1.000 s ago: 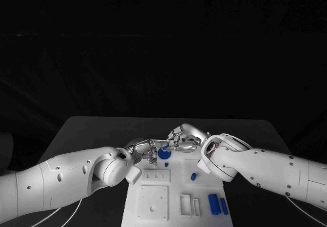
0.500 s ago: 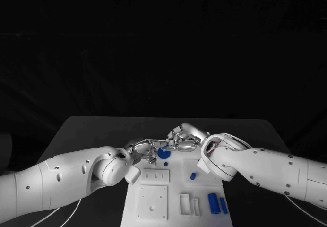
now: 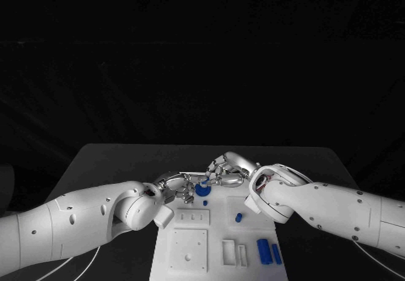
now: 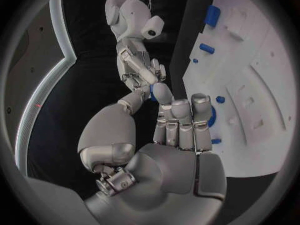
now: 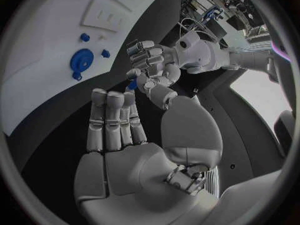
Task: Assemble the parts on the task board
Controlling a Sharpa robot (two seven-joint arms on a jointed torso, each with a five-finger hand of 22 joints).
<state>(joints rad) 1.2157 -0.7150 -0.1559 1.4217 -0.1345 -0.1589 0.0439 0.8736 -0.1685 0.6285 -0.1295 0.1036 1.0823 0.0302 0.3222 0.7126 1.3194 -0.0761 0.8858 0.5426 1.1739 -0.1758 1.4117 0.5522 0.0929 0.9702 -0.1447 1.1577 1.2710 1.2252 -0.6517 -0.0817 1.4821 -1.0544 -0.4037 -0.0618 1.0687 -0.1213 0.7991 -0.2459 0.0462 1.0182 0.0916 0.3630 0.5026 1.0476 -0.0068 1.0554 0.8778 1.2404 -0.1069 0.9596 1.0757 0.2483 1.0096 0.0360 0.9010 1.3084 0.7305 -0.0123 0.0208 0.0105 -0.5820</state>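
Both hands meet over the task board [image 3: 190, 246], pinching one small blue part [image 5: 132, 84]

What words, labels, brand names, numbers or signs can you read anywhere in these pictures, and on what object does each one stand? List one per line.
None can be read.
The task board carries only raised shapes and slots, no lettering.
The blue parts are plain.
The left hand and right hand show no legible marking.
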